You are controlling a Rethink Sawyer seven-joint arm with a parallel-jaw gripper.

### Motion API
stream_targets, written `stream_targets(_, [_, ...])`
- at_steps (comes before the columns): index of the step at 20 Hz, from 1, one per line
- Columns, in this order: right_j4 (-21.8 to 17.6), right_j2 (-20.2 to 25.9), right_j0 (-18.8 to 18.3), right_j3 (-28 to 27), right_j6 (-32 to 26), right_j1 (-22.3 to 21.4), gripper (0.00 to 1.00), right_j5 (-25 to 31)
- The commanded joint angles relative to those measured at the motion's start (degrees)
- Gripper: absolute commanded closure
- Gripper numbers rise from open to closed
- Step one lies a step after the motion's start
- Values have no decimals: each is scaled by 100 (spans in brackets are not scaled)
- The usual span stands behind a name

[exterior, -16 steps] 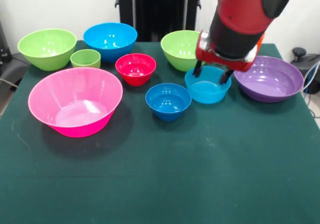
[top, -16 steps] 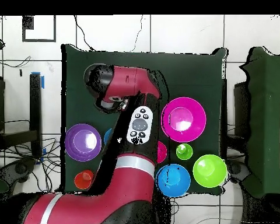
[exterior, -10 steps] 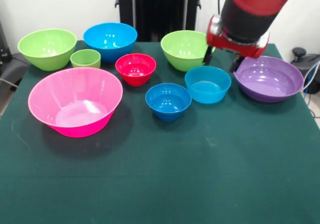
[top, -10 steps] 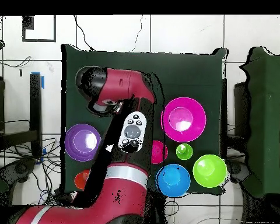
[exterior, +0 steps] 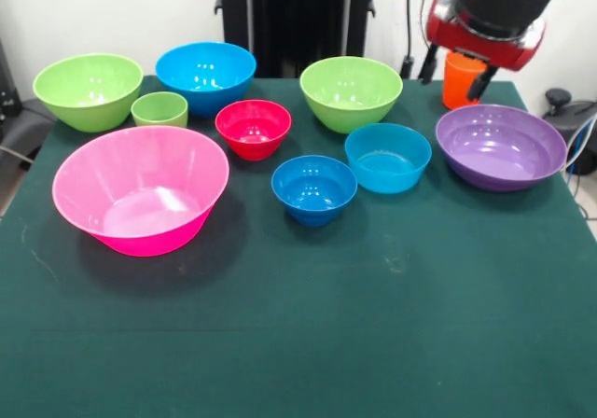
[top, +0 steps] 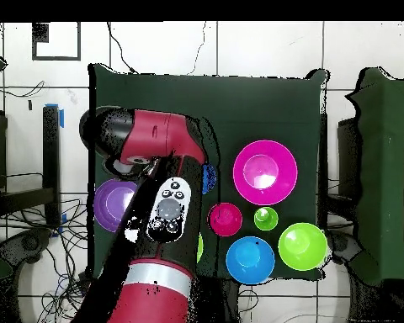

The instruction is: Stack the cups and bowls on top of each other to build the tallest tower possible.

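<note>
While nothing is stacked, every piece sits alone on the green counter (exterior: 373, 343). At the far left stands a lime-green bowl (exterior: 88, 90), with the short lime-green cup (exterior: 159, 109) just beside it and the huge glossy pink bowl (exterior: 140, 188) nearer. Next come the large blue bowl (exterior: 205, 76), the small red bowl (exterior: 253, 128), the small blue bowl (exterior: 313, 188), a second lime-green bowl (exterior: 351, 92), the teal bowl (exterior: 387, 157) and the wide purple bowl (exterior: 501, 146). At the far right, the end effector (exterior: 457, 70) hangs with its fingers apart, the ribbed orange cup (exterior: 463, 79) showing between them.
</note>
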Motion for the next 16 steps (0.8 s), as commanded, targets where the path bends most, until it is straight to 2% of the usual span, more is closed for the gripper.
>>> stream_targets(1, [280, 314, 298, 893, 1474, -19, 0, -173])
stream_targets(11, [524, 339, 702, 1008, 1992, 88, 0, -460])
stream_targets(16, [493, 364, 617, 903, 1925, 210, 0, -499])
